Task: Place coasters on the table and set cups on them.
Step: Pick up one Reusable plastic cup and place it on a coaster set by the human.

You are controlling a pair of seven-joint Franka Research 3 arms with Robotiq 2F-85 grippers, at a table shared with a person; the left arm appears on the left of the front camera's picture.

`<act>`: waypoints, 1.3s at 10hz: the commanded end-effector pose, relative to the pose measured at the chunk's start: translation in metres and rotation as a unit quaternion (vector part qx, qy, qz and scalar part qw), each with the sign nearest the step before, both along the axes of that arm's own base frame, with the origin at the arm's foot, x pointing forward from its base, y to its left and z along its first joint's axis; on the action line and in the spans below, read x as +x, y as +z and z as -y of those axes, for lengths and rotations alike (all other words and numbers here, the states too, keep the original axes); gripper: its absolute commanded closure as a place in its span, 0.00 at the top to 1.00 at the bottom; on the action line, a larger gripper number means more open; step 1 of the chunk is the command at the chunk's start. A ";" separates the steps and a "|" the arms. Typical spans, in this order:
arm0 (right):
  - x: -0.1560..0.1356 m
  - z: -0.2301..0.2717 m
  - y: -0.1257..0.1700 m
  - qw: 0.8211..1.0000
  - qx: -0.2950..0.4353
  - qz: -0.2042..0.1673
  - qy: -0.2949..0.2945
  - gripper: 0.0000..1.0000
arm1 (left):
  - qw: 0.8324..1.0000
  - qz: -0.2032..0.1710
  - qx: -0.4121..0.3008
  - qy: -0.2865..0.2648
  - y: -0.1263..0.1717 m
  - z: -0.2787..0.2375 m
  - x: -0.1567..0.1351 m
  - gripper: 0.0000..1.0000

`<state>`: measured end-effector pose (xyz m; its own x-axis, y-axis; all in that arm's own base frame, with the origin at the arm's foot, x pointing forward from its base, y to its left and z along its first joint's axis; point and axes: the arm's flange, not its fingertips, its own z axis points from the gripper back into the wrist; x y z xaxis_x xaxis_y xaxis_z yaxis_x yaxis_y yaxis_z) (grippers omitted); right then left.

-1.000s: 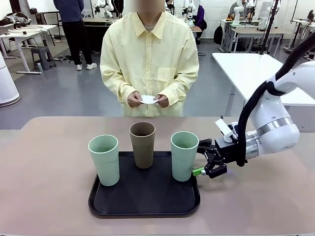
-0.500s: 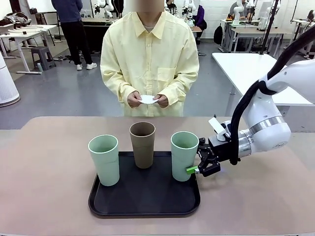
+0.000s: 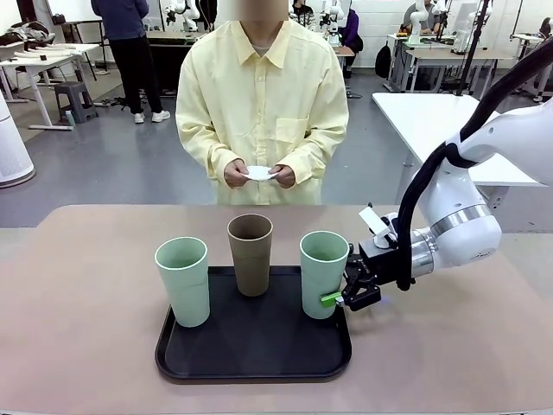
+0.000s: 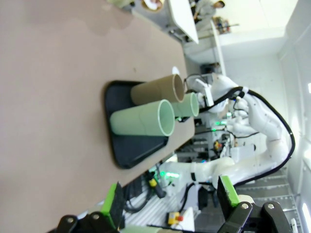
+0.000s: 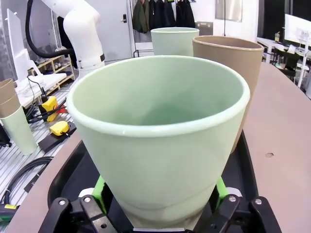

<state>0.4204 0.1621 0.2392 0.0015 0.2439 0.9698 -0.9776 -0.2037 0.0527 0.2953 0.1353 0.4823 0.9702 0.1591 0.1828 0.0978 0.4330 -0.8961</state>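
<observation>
Three cups stand on a black tray [image 3: 255, 373] on the beige table [image 3: 78, 259]: a mint one [image 3: 182, 281] at left, a brown one [image 3: 250, 253] behind the middle, a mint one [image 3: 323, 273] at right. My right gripper [image 3: 339, 296] is level with the right mint cup's lower half. In the right wrist view that cup [image 5: 160, 126] sits between the open gripper [image 5: 159, 190], green pads [image 5: 99, 188] close to its sides. My left gripper [image 4: 170, 199] is open and holds nothing, well back from the tray [image 4: 121, 150]. The person holds white coasters [image 3: 259, 174] in both hands.
The person stands at the table's far edge, behind the tray. A white table [image 3: 441, 121] stands at the back right. Bare tabletop lies to the left, right and front of the tray. The right arm [image 3: 458, 225] reaches in from the right.
My right gripper has slid left along the tray's edge until its fingers stand either side of the right mint cup. The cups and the person's hands have not moved.
</observation>
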 end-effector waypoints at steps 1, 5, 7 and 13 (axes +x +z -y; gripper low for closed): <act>0.007 -0.006 -0.001 1.000 0.012 -0.014 -0.005 0.41 | 1.000 0.007 -0.007 -0.001 0.000 0.000 0.001 1.00; -0.001 -0.004 0.011 0.999 0.032 -0.037 -0.009 0.00 | 1.000 0.007 -0.007 -0.001 0.000 0.000 0.001 1.00; -0.020 0.001 0.066 0.998 0.030 -0.041 -0.037 0.00 | 1.000 0.007 -0.007 -0.001 0.000 0.000 0.001 1.00; -0.033 -0.002 0.171 0.994 -0.024 -0.040 -0.095 0.00 | 1.000 0.007 -0.007 -0.001 0.000 0.000 0.001 1.00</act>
<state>0.3925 0.1583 0.4180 0.1065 0.2652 0.9583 -0.9917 -0.0419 0.1218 0.2953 0.1353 0.4823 0.9702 0.1591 0.1826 0.0976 0.4329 -0.8961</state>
